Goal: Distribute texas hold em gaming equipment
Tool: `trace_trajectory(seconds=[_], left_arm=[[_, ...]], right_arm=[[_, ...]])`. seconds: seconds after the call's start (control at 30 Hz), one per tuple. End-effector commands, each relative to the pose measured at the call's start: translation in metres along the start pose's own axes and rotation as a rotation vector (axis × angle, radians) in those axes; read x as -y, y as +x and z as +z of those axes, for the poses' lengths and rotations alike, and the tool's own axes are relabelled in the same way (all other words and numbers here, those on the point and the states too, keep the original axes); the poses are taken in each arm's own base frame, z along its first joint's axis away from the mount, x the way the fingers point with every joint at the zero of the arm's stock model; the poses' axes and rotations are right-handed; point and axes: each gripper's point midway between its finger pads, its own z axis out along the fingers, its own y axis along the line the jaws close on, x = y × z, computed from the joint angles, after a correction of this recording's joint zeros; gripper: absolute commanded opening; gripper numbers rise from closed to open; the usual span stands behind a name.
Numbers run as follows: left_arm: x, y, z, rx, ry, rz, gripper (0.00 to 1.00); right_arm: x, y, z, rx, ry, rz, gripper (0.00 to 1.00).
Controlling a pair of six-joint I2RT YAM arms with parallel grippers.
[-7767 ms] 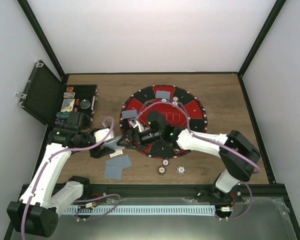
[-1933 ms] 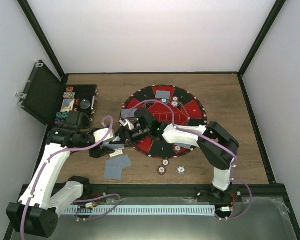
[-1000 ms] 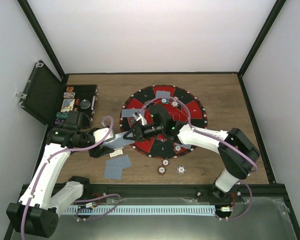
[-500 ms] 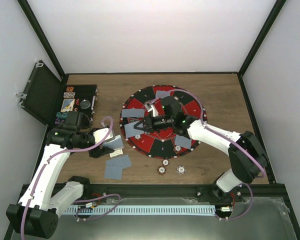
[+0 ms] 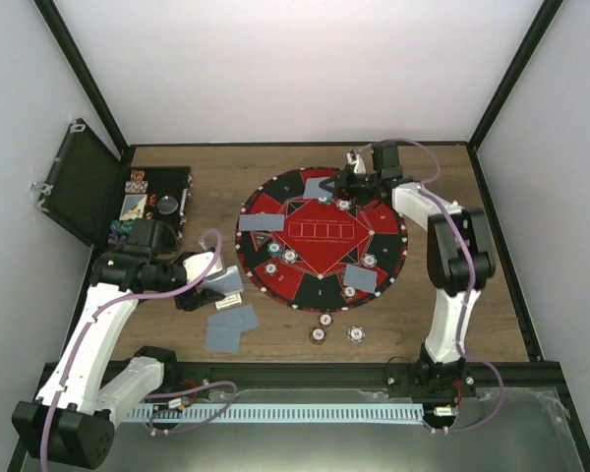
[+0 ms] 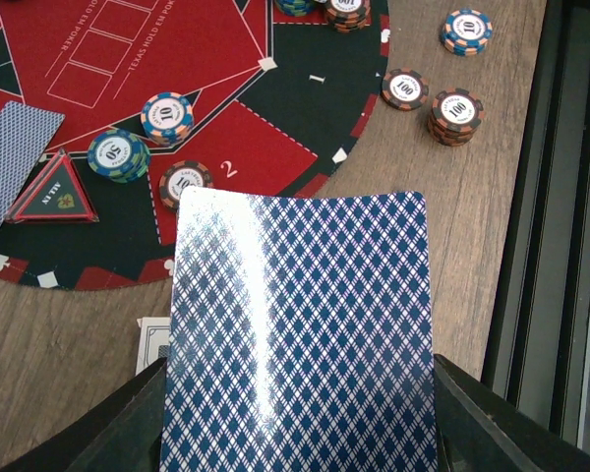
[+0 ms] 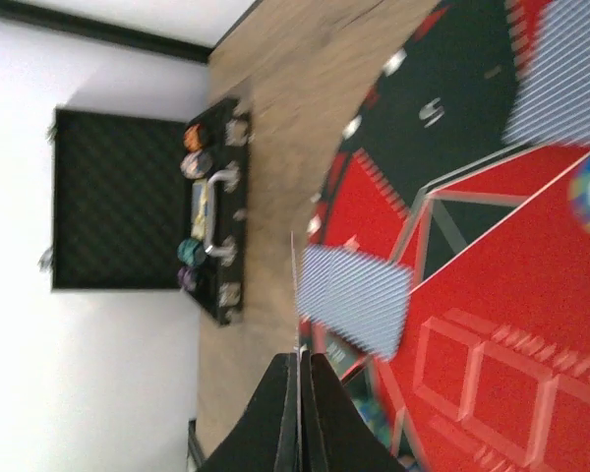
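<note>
Well, the left end effector point(image 6: 300, 425) pinches a deck of blue-backed cards point(image 6: 300, 295) at eight o'clock of the mat point(image 5: 320, 232); the right end effector point(image 7: 300, 360), at one o'clock, squeezes a card point(image 7: 295, 295) edge-on.

Right arm swings off the near-left rim of the mat point(image 5: 320, 231), away from the left end effector point(image 5: 214, 281), clear across to the far edge. The right end effector point(image 5: 354, 179) now sits by the far card point(image 5: 322, 185), pinching a card point(image 7: 296, 295) edge-on. The chips point(image 5: 288, 258) and near-right card point(image 5: 359, 278) it hid now show.
</note>
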Motion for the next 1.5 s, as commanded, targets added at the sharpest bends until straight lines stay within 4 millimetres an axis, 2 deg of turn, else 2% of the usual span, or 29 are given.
trace_trajectory(seconds=[0.0, 0.17, 0.27, 0.37, 0.53, 0.67, 0.73, 0.87, 0.93, 1.0, 1.1, 1.27, 1.37, 1.47], left_arm=[[0.004, -0.005, 0.0, 0.032, 0.022, 0.015, 0.04], [0.005, -0.004, 0.001, 0.028, 0.03, 0.008, 0.04], [0.006, -0.003, 0.003, 0.029, 0.038, 0.004, 0.04], [0.006, -0.002, 0.004, 0.025, 0.042, 0.0, 0.04], [0.006, -0.001, 0.003, 0.027, 0.042, -0.003, 0.04], [0.007, -0.002, 0.003, 0.029, 0.041, -0.001, 0.04], [0.007, -0.003, 0.002, 0.031, 0.037, 0.002, 0.04], [0.006, -0.004, -0.001, 0.03, 0.027, 0.01, 0.04], [0.006, -0.004, -0.001, 0.03, 0.025, 0.012, 0.04], [0.006, -0.006, -0.002, 0.033, 0.022, 0.014, 0.04], [0.007, -0.006, -0.003, 0.035, 0.02, 0.016, 0.04], [0.007, -0.006, -0.003, 0.039, 0.018, 0.019, 0.04], [0.007, -0.008, -0.004, 0.043, 0.018, 0.017, 0.04], [0.007, -0.009, -0.004, 0.053, 0.02, 0.016, 0.04]], right_arm=[[0.048, -0.041, 0.016, 0.007, 0.026, 0.056, 0.01], [0.09, -0.074, 0.041, 0.023, 0.094, 0.107, 0.01], [0.1, -0.089, 0.045, 0.039, 0.108, 0.119, 0.01], [0.107, -0.097, 0.046, 0.046, 0.134, 0.113, 0.02], [0.115, -0.106, 0.041, 0.056, 0.195, 0.096, 0.16], [0.113, -0.113, 0.028, 0.087, 0.257, 0.069, 0.38], [0.103, -0.117, 0.018, 0.108, 0.28, 0.044, 0.47], [0.088, -0.12, -0.002, 0.139, 0.338, 0.009, 0.58], [0.082, -0.118, -0.012, 0.149, 0.366, 0.001, 0.6], [0.081, -0.112, -0.023, 0.161, 0.407, 0.006, 0.62], [0.068, -0.099, -0.041, 0.185, 0.424, -0.004, 0.67], [0.023, -0.061, -0.056, 0.193, 0.354, -0.066, 0.8], [-0.017, -0.022, -0.055, 0.158, 0.264, -0.111, 0.86], [-0.055, 0.036, -0.043, 0.076, 0.102, -0.128, 0.92]])
